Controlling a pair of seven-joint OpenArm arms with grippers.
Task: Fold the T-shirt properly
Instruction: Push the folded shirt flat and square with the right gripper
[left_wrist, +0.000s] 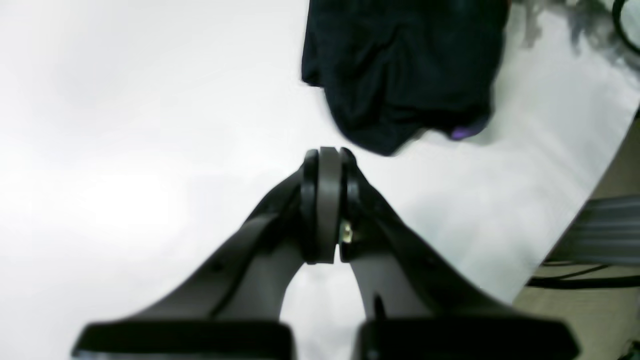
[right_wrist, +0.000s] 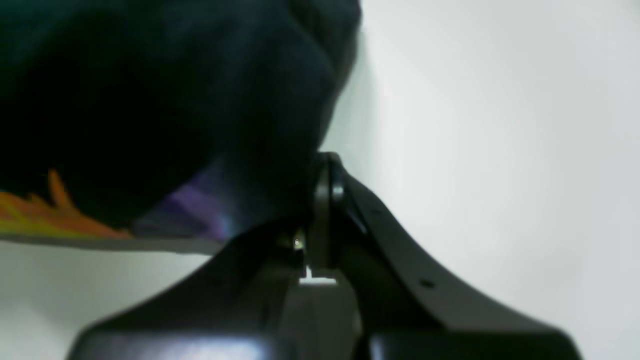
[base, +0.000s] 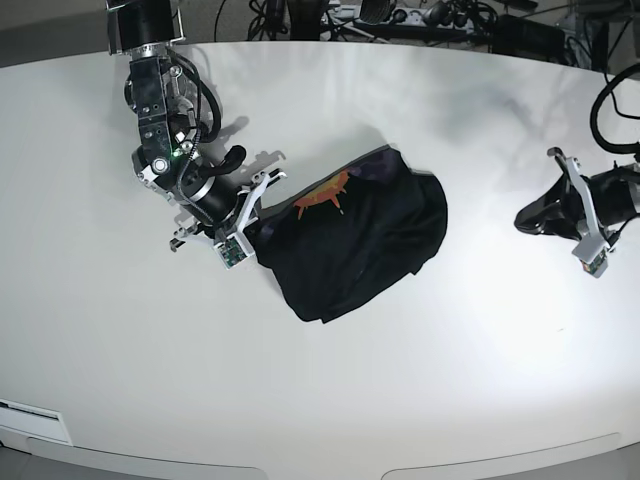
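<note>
The black T-shirt (base: 365, 240) lies crumpled in a heap at the middle of the white table (base: 150, 360). Its orange-red print (base: 322, 198) faces up near the purple inner neck (right_wrist: 200, 205). My right gripper (base: 256, 226) is shut and holds the heap's left edge above the table. In the right wrist view the fabric (right_wrist: 175, 100) lies along the left side of that gripper (right_wrist: 327, 159). My left gripper (left_wrist: 327, 150) is shut and empty. It hovers above the table short of the shirt (left_wrist: 405, 70), with a clear gap to it in the base view (base: 520, 220).
Cables and power strips (base: 400, 15) run along the far edge of the table. A black cable loop (base: 605, 110) hangs by the left arm. The table's edge (left_wrist: 575, 225) shows in the left wrist view, with floor and cables past it.
</note>
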